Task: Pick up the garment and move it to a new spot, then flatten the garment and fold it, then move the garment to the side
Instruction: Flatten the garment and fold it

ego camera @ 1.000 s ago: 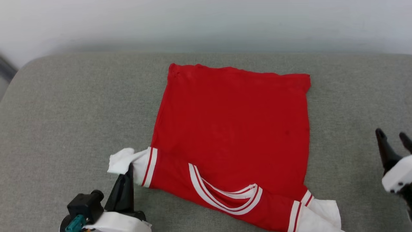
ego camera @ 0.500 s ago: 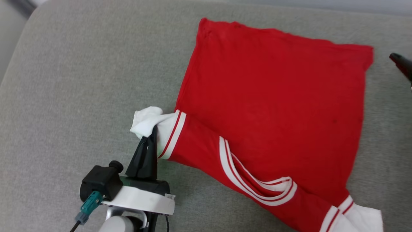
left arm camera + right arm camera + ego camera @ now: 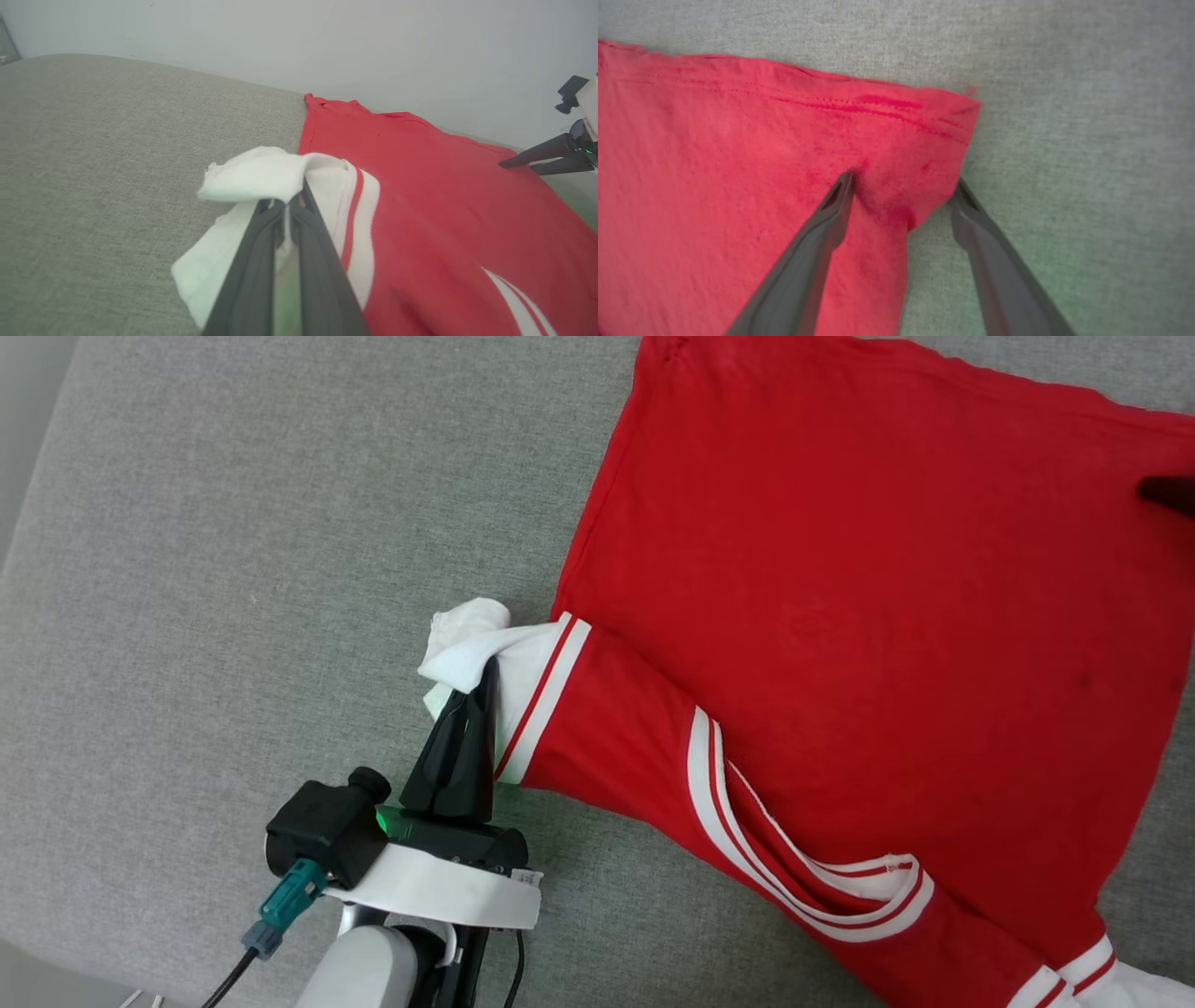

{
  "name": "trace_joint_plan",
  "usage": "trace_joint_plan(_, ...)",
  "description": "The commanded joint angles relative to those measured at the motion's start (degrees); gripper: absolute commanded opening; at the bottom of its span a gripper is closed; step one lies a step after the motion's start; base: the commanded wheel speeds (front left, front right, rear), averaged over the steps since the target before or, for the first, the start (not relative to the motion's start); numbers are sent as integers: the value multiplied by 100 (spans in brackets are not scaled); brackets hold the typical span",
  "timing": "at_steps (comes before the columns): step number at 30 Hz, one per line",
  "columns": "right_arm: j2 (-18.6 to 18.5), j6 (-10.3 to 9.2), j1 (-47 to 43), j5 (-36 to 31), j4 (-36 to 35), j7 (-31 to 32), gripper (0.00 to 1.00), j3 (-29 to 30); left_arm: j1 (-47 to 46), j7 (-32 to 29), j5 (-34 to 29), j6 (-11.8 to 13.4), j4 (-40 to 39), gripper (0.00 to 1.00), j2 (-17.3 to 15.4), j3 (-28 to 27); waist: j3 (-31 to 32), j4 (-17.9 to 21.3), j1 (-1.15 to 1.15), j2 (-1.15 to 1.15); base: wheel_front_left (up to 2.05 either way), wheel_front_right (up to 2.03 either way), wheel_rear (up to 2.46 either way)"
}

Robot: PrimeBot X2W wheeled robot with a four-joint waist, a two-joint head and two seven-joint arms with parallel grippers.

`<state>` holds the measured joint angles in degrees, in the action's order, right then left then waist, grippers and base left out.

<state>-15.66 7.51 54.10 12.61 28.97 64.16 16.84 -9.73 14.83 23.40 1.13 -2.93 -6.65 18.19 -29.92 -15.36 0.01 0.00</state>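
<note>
The garment (image 3: 840,616), a red jersey with white sleeves and striped trim, lies spread on a grey cushioned surface (image 3: 233,569), plain side up and collar toward me. My left gripper (image 3: 485,677) is shut on the white left sleeve (image 3: 261,175), which bunches over the fingertips of the left gripper (image 3: 292,200). My right gripper (image 3: 903,189) is open and straddles the far right hem corner of the garment (image 3: 738,163): one finger rests on the red cloth, the other on the grey surface (image 3: 1064,93). The right gripper (image 3: 516,167) also shows from the left wrist.
The grey surface's left edge (image 3: 37,476) runs near the left of the head view, with bare fabric between it and the jersey. A pale wall (image 3: 327,42) rises just behind the far edge.
The head camera has swung, shifting the whole picture. My right gripper has moved from beside the garment to its far right corner. The left gripper still holds the sleeve.
</note>
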Motion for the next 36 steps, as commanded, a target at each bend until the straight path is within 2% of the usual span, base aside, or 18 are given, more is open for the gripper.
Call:
trace_joint_plan(1,177,-5,-259,-97,291,192,100,63,-53,36,-47,-28,25,0,35,-8,-30,-39,-1,0,0,0,0)
trace_joint_plan(2,215,-5,-304,-128,323,235,77,93,-56,37,-54,-36,36,0,44,-9,-28,-45,-1,0,0,0,0)
trace_joint_plan(3,241,-5,-327,-136,324,242,19,111,-58,39,-64,-45,47,0,54,-12,-24,-50,-1,0,0,0,0)
trace_joint_plan(4,257,-5,-347,-153,314,242,0,103,-58,41,-60,-43,56,0,62,-18,-15,-52,-1,0,0,0,0)
trace_joint_plan(7,192,-3,-276,-100,146,63,0,-40,-37,45,-58,-62,97,0,71,-51,55,-32,-1,0,0,0,0)
trace_joint_plan(12,-144,-4,-129,-43,-111,-269,0,-340,39,47,-51,-76,189,0,61,-99,251,36,-1,0,0,0,0)
trace_joint_plan(20,-894,-4,-548,418,-764,-513,0,-1068,367,43,55,-28,460,0,-111,-333,1071,459,-1,0,0,0,0)
trace_joint_plan(27,-1367,-4,-1995,911,-1850,-358,0,-1257,674,8,189,94,648,0,-278,-583,1709,1010,-1,0,0,0,0)
trace_joint_plan(29,-1388,-4,-2242,983,-1994,-331,0,-1214,724,1,203,115,658,0,-312,-637,1772,1119,-1,0,0,0,0)
trace_joint_plan(32,-1466,-4,-3127,1152,-2456,-259,0,-1069,837,-23,263,176,697,0,-388,-748,1909,1379,-1,0,0,0,0)
trace_joint_plan(36,-1333,-4,-4402,1264,-2893,-205,0,-867,975,-36,333,206,808,0,-510,-899,2084,1689,-1,0,0,0,0)
